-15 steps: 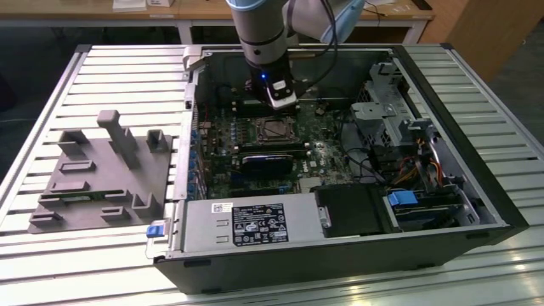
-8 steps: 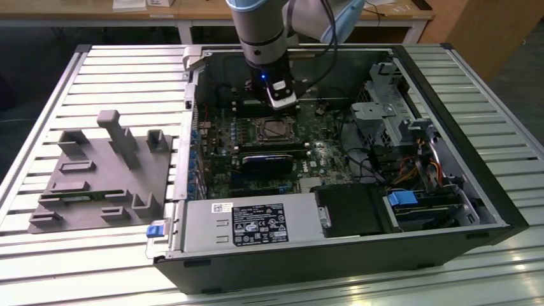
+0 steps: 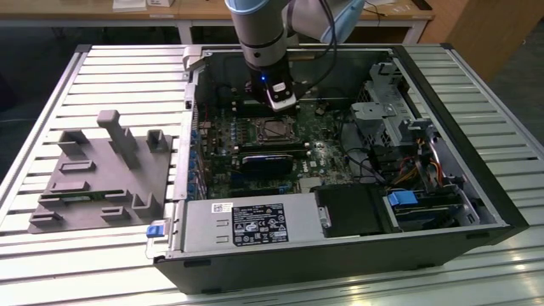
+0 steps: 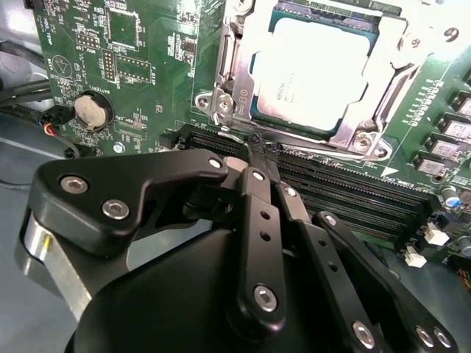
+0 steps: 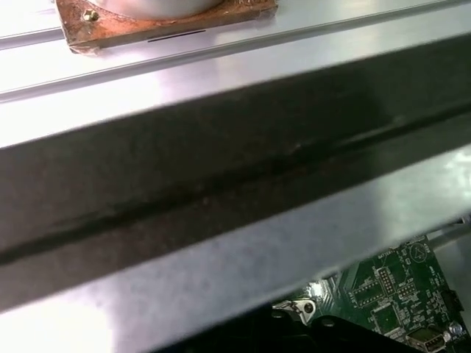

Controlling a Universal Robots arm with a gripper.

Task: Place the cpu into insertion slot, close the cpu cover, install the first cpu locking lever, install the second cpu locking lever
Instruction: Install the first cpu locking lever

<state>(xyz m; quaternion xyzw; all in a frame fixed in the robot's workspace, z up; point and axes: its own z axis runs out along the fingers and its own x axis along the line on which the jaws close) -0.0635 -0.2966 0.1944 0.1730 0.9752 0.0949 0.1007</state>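
robot gripper [image 4: 257,158] poised beside a seated cpu [image 4: 313,70] inside an open computer case [image 3: 340,268]
in the second wrist view the gripper's fingers are pressed together above the memory slots [image 4: 353,198]; the cpu lies in the insertion slot [image 3: 255,129], framed by the lowered cpu cover [image 4: 394,40]. the case fills the centre of the exterior view on a slatted tabletop [image 3: 85,255].

Dark case rail [image 5: 221,169], green circuit board [image 5: 397,290]

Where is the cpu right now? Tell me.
In the second wrist view the cpu sits framed by the cpu cover, just beyond the long black memory slots ahead of the gripper; in the exterior view it lies mid-motherboard.
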